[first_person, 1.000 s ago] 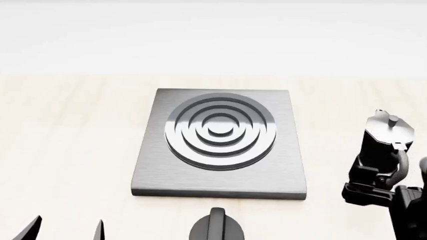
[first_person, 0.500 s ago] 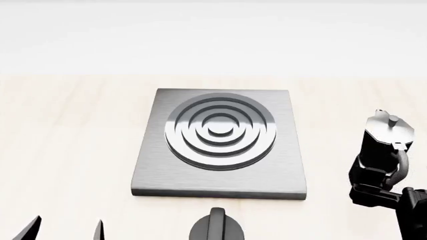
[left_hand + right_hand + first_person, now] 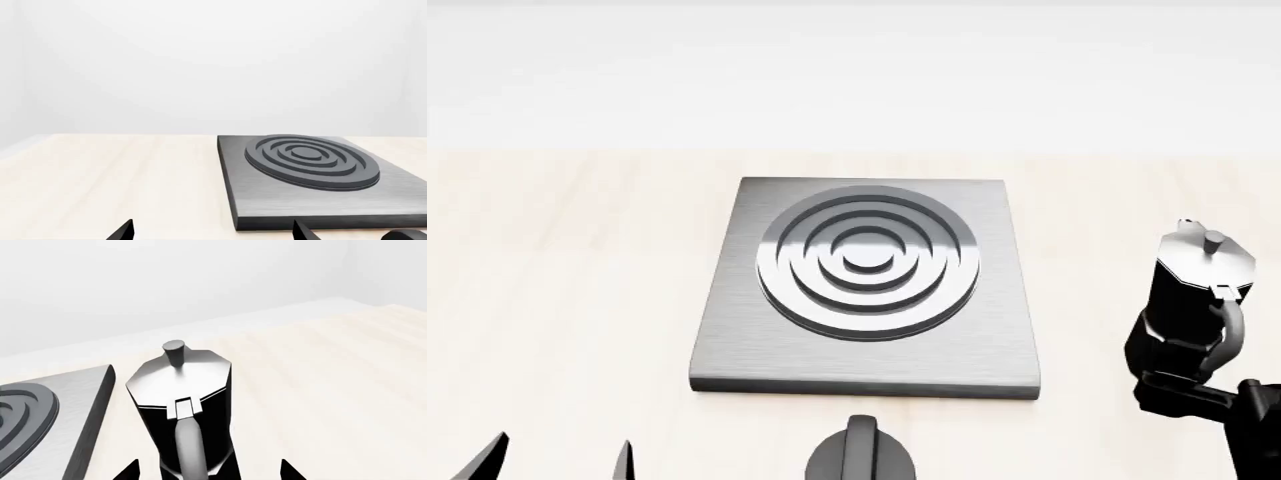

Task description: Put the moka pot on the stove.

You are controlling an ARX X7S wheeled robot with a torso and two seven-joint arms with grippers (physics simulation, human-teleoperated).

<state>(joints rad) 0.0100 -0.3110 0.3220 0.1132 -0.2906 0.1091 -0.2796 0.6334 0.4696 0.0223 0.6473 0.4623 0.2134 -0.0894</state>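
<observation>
Pale wood table (image 3: 561, 300) — three items resting on it.

Stove (image 3: 727, 345): flat grey square slab, mid-table, ring burner at centre. Moka pot (image 3: 1190, 285): black, silver-lidded, upright on the bare wood to the right of the slab, apart from it. Black round knob (image 3: 861, 455) with upright fin: just beside the slab's near edge.

The right gripper (image 3: 1177, 362) sinks lower beside the moka pot (image 3: 1192, 285) (jaws spread around its base)
</observation>
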